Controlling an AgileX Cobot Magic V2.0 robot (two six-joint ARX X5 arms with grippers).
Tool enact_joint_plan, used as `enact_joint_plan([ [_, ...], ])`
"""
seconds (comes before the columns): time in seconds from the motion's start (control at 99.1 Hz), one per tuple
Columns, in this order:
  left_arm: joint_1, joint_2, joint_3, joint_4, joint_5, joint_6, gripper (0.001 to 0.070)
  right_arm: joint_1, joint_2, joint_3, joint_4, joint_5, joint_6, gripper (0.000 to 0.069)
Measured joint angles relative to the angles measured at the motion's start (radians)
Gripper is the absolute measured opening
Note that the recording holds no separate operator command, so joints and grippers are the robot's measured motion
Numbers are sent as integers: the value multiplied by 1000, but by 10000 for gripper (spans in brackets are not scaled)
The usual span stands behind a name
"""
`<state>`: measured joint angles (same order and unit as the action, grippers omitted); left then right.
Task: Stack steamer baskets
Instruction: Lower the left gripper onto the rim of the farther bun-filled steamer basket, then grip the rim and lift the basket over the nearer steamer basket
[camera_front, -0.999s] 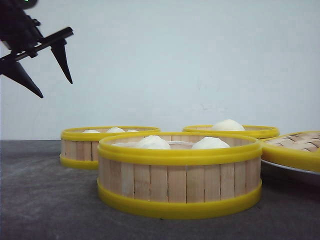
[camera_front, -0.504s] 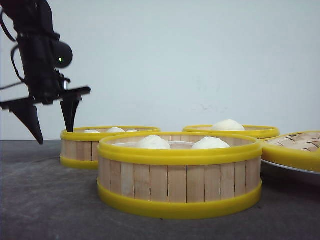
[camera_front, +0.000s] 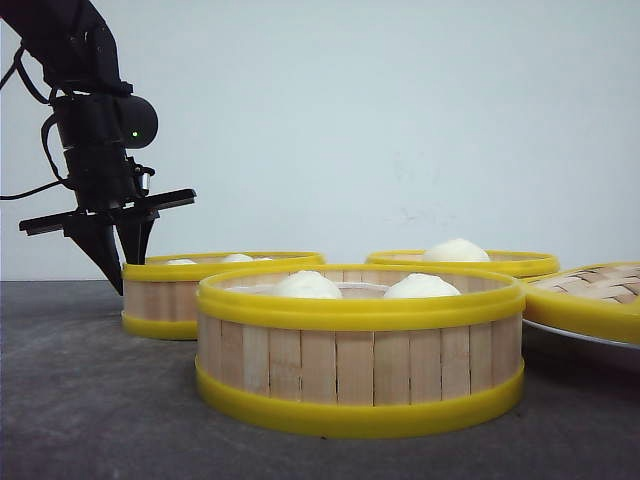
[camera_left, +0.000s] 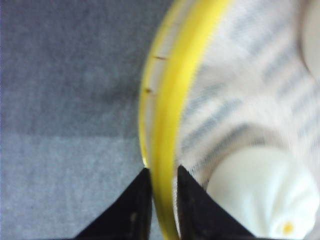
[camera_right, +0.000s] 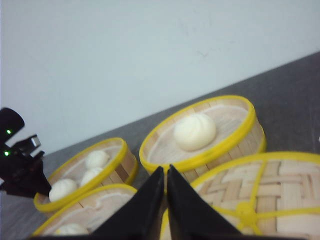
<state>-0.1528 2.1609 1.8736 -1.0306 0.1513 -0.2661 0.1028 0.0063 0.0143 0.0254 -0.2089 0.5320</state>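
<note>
Three steamer baskets with pale slat walls and yellow rims stand on the dark table. The nearest steamer basket (camera_front: 360, 352) holds two white buns. The far left steamer basket (camera_front: 165, 300) holds small buns, and the far right steamer basket (camera_front: 505, 264) holds one bun. My left gripper (camera_front: 127, 272) straddles the far left basket's rim (camera_left: 170, 115), one finger outside the wall and one inside beside a bun (camera_left: 260, 192), both touching the rim. My right gripper (camera_right: 165, 168) is shut on nothing and hangs above the gap between the baskets and the lid.
A flat woven lid (camera_front: 592, 296) with a yellow rim lies on a white plate (camera_front: 572, 336) at the right, close to the nearest basket. A pale wall runs behind the table.
My left arm came down from the upper left to the far left basket, and its fingers went from wide apart to closed against the rim.
</note>
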Motion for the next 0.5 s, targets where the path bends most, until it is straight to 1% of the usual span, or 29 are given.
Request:
enact_joint_plan([
  [0.071, 0, 0, 0, 24, 6, 0, 33, 0, 0, 0, -20, 0, 0, 7],
  [0.182, 3, 2, 4, 29, 41, 2, 32, 0, 0, 0, -37, 0, 0, 7],
  [0.262, 4, 12, 34, 19, 58, 0, 32, 0, 0, 0, -40, 0, 0, 7],
  [0.383, 0, 20, 130, -37, 74, 0, 32, 0, 0, 0, -40, 3, 0, 7],
  [0.504, -2, 20, 287, -107, 91, 0, 32, 0, 0, 0, -40, 3, 0, 7],
])
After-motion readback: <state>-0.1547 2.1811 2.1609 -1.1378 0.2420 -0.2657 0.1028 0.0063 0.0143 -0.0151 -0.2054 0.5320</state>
